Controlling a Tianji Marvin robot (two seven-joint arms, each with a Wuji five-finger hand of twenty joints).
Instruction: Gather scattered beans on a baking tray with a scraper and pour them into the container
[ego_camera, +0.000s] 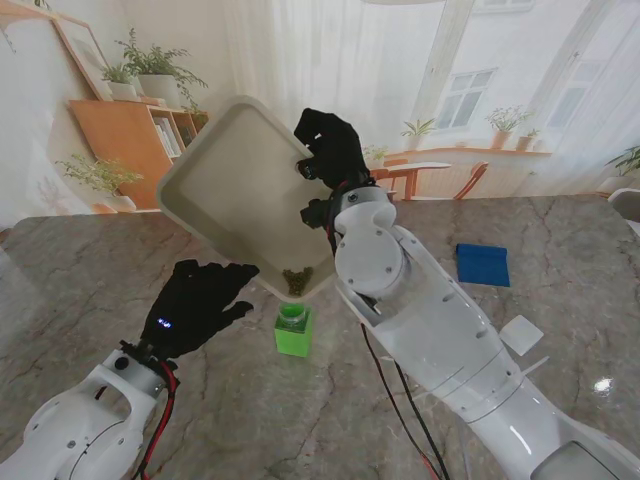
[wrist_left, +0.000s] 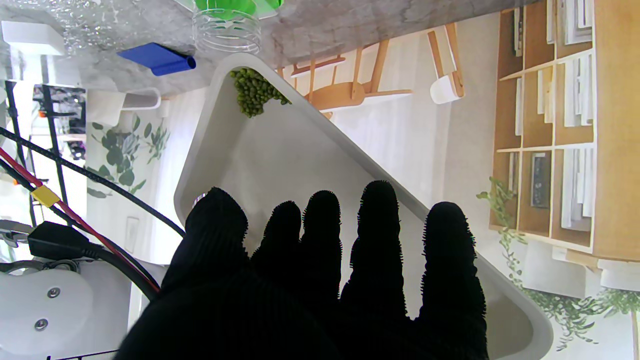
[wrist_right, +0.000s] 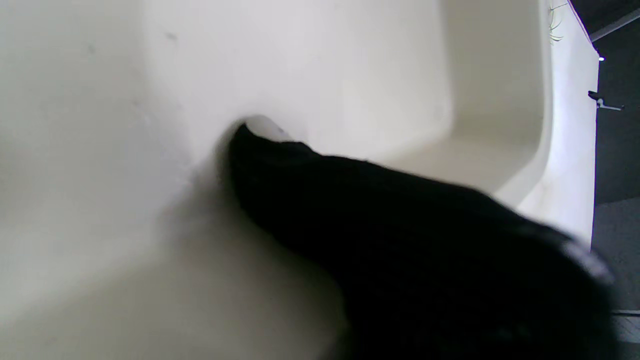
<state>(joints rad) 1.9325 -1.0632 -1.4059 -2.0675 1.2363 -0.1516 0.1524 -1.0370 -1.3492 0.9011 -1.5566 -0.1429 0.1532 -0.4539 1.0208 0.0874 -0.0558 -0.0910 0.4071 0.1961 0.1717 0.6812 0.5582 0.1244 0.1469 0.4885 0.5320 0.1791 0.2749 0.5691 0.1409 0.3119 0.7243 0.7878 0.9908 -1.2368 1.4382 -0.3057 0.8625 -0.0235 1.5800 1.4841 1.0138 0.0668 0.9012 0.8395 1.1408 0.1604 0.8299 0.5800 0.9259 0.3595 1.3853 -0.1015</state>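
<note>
Green beans (ego_camera: 296, 280) are lying heaped in the lowest corner of the baking tray (ego_camera: 230, 185), which the right hand (ego_camera: 330, 145) is holding tilted steeply off the table, fingers clamping its upper rim; in the right wrist view a gloved fingertip (wrist_right: 260, 145) is pressing flat against the tray's pale wall. That loaded corner is hanging well below the right hand, directly over the mouth of the container (ego_camera: 293, 330), a clear jar in a green holder. The left hand (ego_camera: 195, 305) is hovering empty with its fingers spread, just beside the tray's lower edge and near the container, touching neither as far as I can tell. The gathering looks finished and the pouring step is under way, though the beans are not yet falling. Next the right hand is probably needing to tip the tray further, keeping the corner centred over the narrow mouth so nothing is spilling past it.
</note>
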